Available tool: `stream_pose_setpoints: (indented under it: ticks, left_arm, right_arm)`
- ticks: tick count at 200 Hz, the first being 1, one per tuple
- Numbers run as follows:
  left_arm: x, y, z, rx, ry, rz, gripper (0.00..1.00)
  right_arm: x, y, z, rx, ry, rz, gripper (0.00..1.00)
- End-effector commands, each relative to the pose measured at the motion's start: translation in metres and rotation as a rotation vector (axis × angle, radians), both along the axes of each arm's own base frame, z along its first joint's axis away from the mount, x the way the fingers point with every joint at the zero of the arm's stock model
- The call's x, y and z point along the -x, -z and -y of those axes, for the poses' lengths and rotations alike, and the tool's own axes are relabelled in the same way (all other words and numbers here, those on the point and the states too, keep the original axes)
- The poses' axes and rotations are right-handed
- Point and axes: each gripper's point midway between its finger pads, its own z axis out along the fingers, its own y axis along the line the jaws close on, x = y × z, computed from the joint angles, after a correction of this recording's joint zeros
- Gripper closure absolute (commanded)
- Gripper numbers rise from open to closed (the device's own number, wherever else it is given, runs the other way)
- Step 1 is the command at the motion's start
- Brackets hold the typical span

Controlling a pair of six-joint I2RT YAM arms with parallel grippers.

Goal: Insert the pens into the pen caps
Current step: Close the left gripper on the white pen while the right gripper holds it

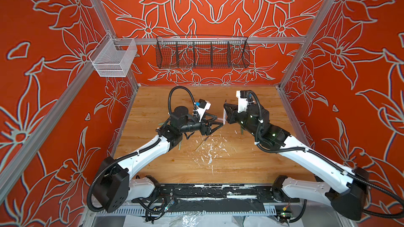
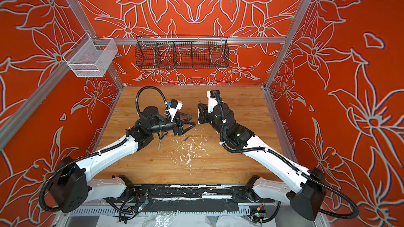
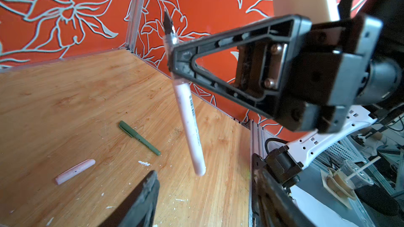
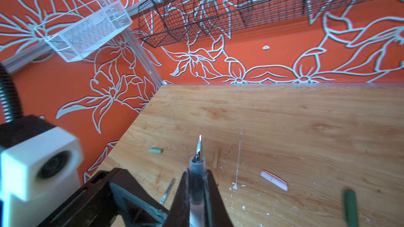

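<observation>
The pink pen (image 3: 188, 116) is slim and pale, held off the table (image 3: 65, 94) nearly upright, dark nib up, gripped just below the nib. It sits at 1 o'clock from the tan pen (image 2: 181, 143), which lies uncapped near the table's centre, dark tip toward 1 o'clock. The pale green pen (image 2: 160, 144) lies at its 9 o'clock, running roughly 12 to 6. The dark green pen (image 3: 140, 138) lies toward the table's 3 o'clock side, wearing its dark green cap (image 3: 126, 128). The pink cap (image 3: 75, 171) lies near it, apart. The pale green cap (image 4: 155, 150) and tan cap (image 4: 216, 158) lie flat, separate.
</observation>
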Motion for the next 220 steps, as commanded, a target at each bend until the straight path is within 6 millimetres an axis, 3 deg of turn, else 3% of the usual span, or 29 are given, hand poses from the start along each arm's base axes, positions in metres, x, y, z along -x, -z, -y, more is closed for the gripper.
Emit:
stream_pose_setpoints:
  ticks: [1, 40, 138, 197, 220]
  left_arm:
    - [0.002, -0.014, 0.003, 0.032, 0.036, 0.022, 0.32]
    - [-0.001, -0.015, 0.001, 0.041, 0.006, 0.023, 0.36]
    - [-0.009, -0.014, -0.001, 0.082, -0.011, -0.004, 0.67]
    - [-0.014, -0.014, -0.004, 0.091, -0.03, -0.011, 0.95]
    - [-0.017, -0.013, -0.007, 0.088, -0.05, -0.014, 1.0]
  right_arm:
    - [0.008, -0.031, -0.018, -0.059, -0.079, 0.064, 0.95]
    - [0.014, -0.028, -0.029, -0.076, -0.113, 0.05, 0.95]
    - [0.018, -0.024, -0.042, -0.097, -0.146, 0.037, 0.95]
    - [0.019, -0.025, -0.043, -0.103, -0.154, 0.041, 0.95]
    - [0.022, -0.028, -0.042, -0.103, -0.163, 0.046, 0.74]
